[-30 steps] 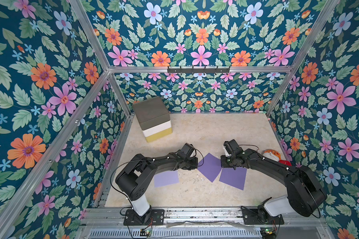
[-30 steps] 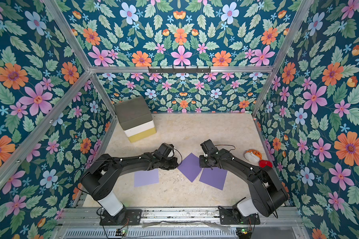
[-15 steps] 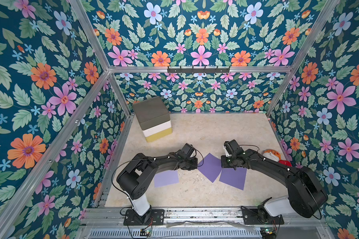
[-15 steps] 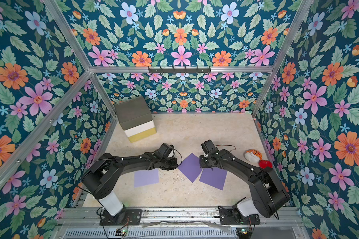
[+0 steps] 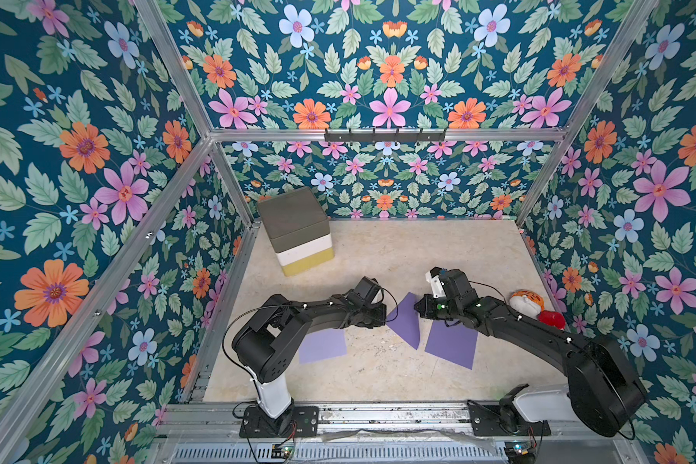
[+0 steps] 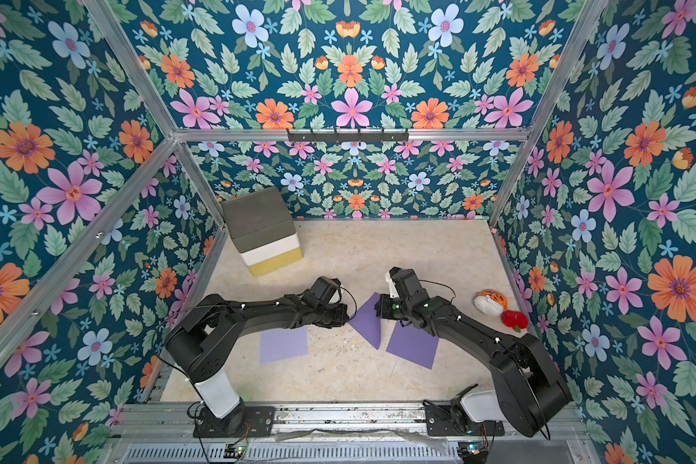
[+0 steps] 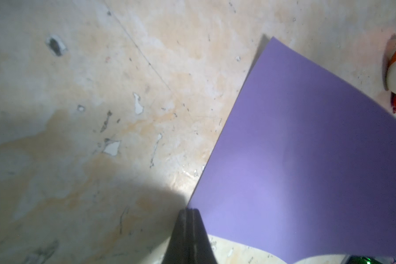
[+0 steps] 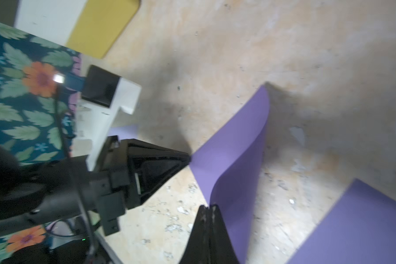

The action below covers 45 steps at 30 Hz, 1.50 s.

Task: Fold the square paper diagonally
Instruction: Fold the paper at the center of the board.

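Observation:
A square purple paper lies mid-table, bowed upward between my two grippers. My left gripper is shut on its left corner; the left wrist view has the black tips pinching that corner of the sheet. My right gripper is shut on the opposite corner. In the right wrist view its tips clamp the curled sheet, with the left gripper facing it across the paper.
Two more purple sheets lie flat: one under the left arm, one under the right arm. A grey, white and yellow block stack stands back left. A tiger plush and red toy sit by the right wall.
My right gripper has drawn its corner leftward toward the left gripper, so the held paper looks narrower and bows up more. The left gripper has barely moved.

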Available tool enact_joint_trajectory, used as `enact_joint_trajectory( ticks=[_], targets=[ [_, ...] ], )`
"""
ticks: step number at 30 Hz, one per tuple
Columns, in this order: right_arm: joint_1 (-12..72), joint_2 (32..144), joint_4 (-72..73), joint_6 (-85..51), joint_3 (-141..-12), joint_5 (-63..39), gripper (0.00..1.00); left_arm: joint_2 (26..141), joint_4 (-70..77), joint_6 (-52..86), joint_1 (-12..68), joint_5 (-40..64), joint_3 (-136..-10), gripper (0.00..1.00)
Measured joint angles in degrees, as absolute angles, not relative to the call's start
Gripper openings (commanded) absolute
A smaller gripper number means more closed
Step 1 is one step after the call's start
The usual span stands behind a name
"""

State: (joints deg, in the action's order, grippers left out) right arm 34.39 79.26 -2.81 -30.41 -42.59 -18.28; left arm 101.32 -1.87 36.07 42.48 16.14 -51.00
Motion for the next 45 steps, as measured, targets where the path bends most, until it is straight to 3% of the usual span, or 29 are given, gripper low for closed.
enact_joint_trajectory(
  ticks=[8,23,45],
  targets=[
    [36.6,87.79,12.64,-38.28,-40.95,-22.79,0.0,101.47,-2.24,36.1,42.48,16.16,-51.24,0.0],
    [38.76,95.79,26.41,-43.83,-37.34,-25.43,0.0,102.04,-2.33,36.14,42.48,16.62,-51.79,0.0],
    [39.62,101.78,32.36,-45.06,-36.64,-25.19,0.0,102.41,-2.39,36.34,42.41,17.26,-52.05,0.0]
  ],
)
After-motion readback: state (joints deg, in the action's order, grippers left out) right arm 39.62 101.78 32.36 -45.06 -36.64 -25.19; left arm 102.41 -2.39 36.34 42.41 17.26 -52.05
